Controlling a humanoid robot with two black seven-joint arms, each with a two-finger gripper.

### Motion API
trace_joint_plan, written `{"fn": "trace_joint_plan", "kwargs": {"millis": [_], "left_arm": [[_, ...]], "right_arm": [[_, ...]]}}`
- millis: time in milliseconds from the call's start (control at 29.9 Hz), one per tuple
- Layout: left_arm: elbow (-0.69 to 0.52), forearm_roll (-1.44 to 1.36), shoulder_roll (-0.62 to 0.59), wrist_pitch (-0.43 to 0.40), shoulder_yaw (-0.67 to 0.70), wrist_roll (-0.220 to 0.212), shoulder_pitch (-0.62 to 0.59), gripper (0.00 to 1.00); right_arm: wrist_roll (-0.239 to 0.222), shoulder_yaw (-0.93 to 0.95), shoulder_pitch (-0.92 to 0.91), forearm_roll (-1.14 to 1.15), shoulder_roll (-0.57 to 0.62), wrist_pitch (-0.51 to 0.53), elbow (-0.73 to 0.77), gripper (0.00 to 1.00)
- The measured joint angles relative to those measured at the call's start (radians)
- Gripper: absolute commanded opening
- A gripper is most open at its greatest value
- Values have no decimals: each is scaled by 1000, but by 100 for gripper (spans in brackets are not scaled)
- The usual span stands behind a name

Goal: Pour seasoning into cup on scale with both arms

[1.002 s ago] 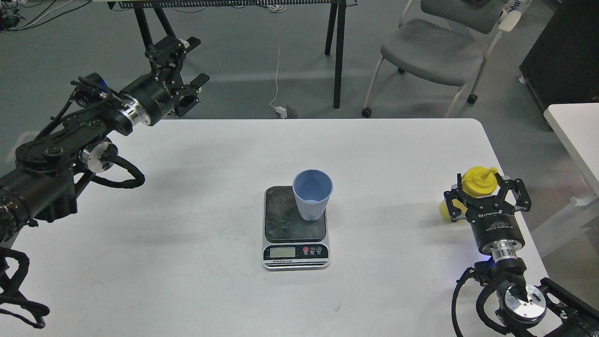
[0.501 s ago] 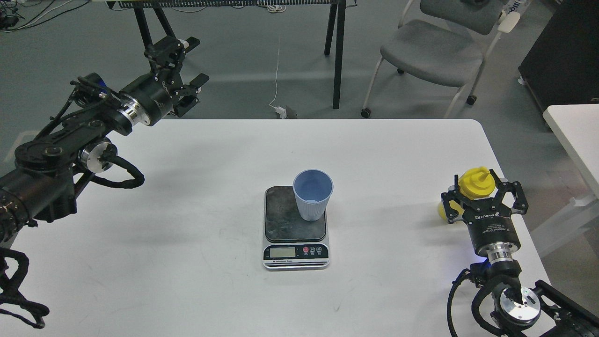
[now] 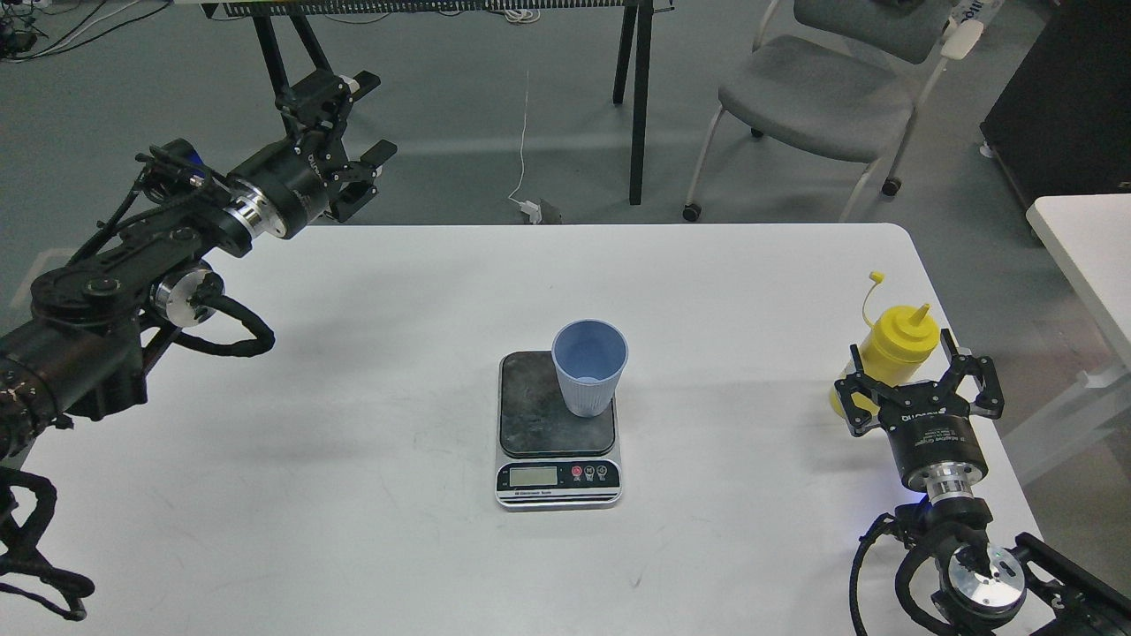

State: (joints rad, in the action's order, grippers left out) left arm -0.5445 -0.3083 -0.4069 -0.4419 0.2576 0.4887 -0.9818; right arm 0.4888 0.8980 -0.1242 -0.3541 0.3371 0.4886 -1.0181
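The yellow seasoning bottle (image 3: pixel 897 346) stands upright near the table's right edge, its small cap hanging open on a tether. My right gripper (image 3: pixel 914 375) sits low in front of the bottle, its fingers spread wide to either side of the bottle's body and hiding the base. The light blue cup (image 3: pixel 589 367) stands on the right part of the scale's (image 3: pixel 533 411) dark plate at the table's middle. My left gripper (image 3: pixel 362 119) is open and empty, held high past the table's far left edge.
A grey chair (image 3: pixel 817 93) and black table legs (image 3: pixel 638 97) stand on the floor behind the table. A second white table (image 3: pixel 1091 252) is at the right. The bottle is close to the table's right edge (image 3: pixel 950 300).
My right gripper has drawn back toward me and lower, so more of the bottle shows above it. The left arm, cup and scale have not moved.
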Motion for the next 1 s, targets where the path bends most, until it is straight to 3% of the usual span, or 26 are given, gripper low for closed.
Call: {"fn": "trace_joint_plan", "kwargs": {"millis": [634, 1002], "left_arm": [[0, 0, 1, 0, 1, 0, -2, 87], [0, 0, -6, -1, 8, 0, 14, 87]], "right_arm": [[-7, -53, 155, 13, 130, 0, -65, 99], [-10, -73, 159, 47, 477, 0, -33, 99]]}}
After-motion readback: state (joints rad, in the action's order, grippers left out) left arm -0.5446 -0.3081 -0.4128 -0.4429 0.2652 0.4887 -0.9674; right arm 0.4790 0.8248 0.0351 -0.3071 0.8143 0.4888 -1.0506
